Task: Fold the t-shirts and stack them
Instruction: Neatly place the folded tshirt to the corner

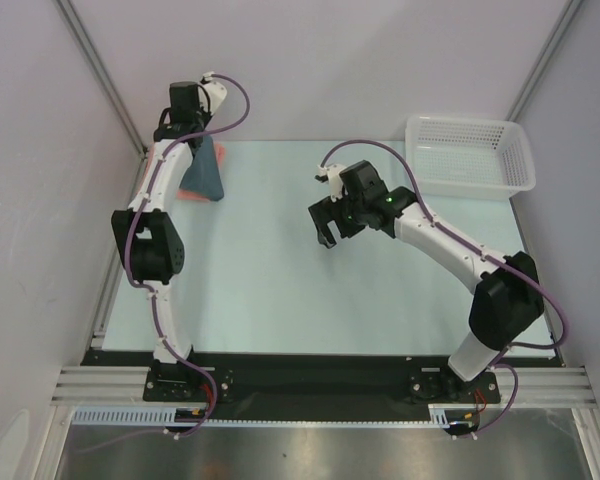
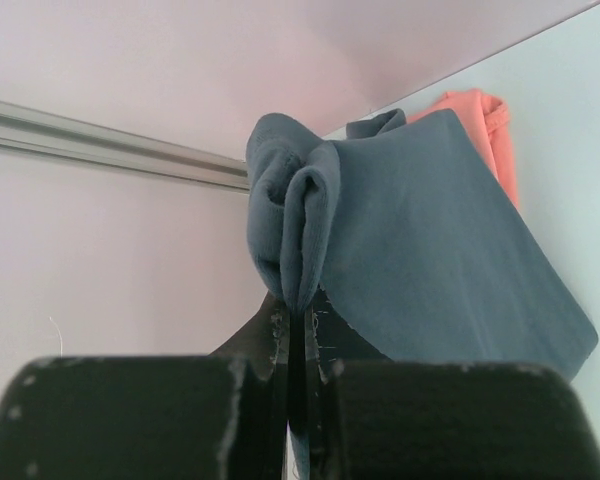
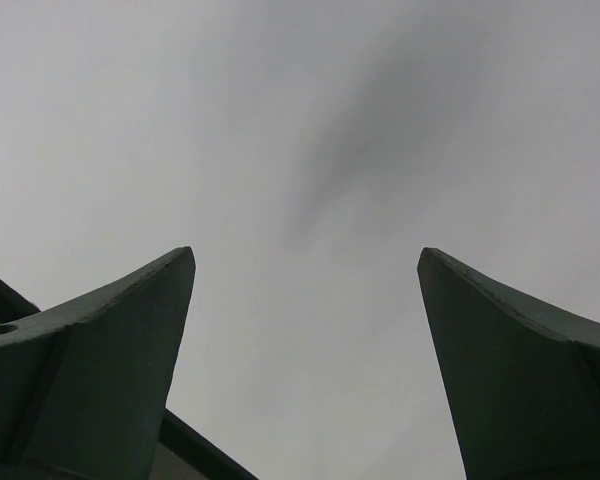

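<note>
Now, far left: left gripper (image 2: 299, 322) pinches the bunched edge of slate shirt (image 2: 430, 230), cloth hanging over pink shirt (image 2: 486, 130); right gripper (image 3: 305, 300) spread, well apart.

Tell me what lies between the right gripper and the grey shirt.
Nothing: in the top view only bare table separates the right gripper from the grey shirt.

At the table's (image 1: 270, 285) far left corner, the slate blue-grey t-shirt (image 1: 206, 172) peaks up beside the left arm (image 1: 158, 175), over a salmon-pink t-shirt (image 1: 189, 196); a white mesh basket (image 1: 460, 120) sits far right.
</note>
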